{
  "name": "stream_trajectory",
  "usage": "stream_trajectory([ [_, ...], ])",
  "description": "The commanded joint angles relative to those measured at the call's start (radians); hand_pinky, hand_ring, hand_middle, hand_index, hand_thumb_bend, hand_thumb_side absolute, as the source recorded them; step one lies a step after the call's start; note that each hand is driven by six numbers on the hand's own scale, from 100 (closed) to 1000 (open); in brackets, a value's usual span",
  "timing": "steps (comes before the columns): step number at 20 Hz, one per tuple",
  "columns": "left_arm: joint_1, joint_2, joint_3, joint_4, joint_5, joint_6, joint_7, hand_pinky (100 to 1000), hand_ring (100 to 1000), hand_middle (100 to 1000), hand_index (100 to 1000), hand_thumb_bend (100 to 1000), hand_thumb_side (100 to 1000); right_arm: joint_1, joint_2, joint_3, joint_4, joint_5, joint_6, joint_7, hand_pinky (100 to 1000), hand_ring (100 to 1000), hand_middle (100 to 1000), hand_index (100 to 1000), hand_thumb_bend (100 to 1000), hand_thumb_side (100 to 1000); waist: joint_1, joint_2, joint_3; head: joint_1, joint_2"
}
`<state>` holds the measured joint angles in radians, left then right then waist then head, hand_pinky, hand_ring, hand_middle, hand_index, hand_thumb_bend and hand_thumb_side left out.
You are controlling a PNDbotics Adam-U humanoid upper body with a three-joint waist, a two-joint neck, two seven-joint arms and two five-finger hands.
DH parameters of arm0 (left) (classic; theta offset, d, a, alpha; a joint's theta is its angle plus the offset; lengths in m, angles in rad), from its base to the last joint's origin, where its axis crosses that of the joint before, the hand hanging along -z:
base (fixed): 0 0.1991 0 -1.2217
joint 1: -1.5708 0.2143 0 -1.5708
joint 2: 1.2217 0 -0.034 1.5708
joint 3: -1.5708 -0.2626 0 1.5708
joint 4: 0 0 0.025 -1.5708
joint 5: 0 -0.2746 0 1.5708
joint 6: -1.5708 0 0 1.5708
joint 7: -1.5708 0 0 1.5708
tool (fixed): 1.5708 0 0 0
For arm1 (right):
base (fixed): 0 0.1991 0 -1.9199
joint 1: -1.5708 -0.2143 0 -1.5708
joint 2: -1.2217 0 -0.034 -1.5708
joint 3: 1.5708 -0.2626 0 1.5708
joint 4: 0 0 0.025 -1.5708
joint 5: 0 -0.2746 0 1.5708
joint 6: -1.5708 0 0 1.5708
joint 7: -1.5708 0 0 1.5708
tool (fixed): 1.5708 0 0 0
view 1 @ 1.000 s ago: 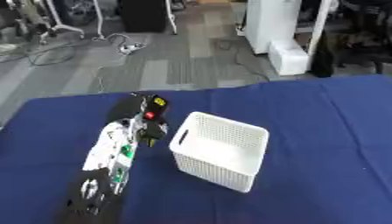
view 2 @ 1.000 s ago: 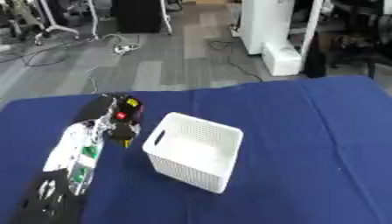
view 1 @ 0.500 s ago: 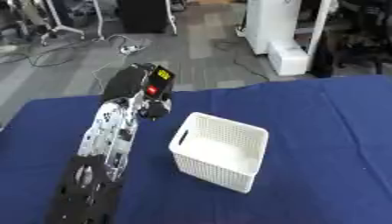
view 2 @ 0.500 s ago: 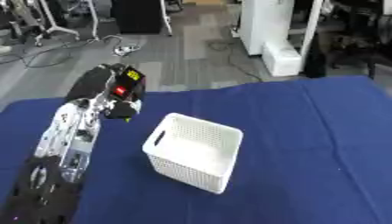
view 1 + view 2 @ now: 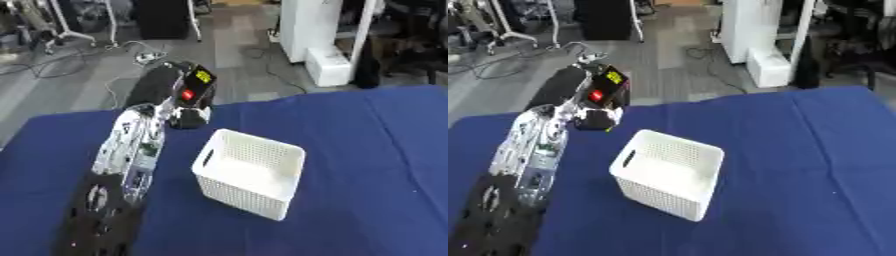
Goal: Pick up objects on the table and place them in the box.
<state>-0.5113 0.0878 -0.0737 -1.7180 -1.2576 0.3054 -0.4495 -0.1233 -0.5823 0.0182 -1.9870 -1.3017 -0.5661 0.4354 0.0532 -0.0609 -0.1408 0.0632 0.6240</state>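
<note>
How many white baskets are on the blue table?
1. The white perforated plastic basket stands near the middle of the blue cloth-covered table, just right of the robot's left arm. Its inside looks empty, and no other basket shows in either view.

**Legible markings: none**

Left hand (image 5: 179, 97): one yellow patch and one red patch on the black object it holds; any characters on them cannot be made out. No readable text elsewhere.

The box (image 5: 252, 177) looks like white perforated plastic, matt. Under it lies a blue tablecloth (image 5: 376, 165), soft and matt. Beside the box, the left arm (image 5: 131, 150) shows silver metal and black casing.
</note>
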Motion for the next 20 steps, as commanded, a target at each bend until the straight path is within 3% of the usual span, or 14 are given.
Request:
stream_trajectory([
  [1, -0.017, 0.008, -0.015, -0.017, 0.037, -0.024, -0.01, 100, 337, 528, 467, 100, 252, -0.017, -0.029, -0.008, -0.013, -0.004, 0.004, 0.001, 179, 311, 320, 485, 100, 1000, -0.003, -0.008, -0.002, 0.009, -0.006],
  [20, 0.018, -0.002, -0.035, 0.011, 0.111, -0.09, -0.078, 100, 346, 533, 492, 100, 281, -0.021, -0.03, -0.007, -0.013, -0.007, 0.006, 0.004, 180, 311, 320, 485, 100, 1000, -0.003, -0.006, -0.004, 0.006, -0.003],
])
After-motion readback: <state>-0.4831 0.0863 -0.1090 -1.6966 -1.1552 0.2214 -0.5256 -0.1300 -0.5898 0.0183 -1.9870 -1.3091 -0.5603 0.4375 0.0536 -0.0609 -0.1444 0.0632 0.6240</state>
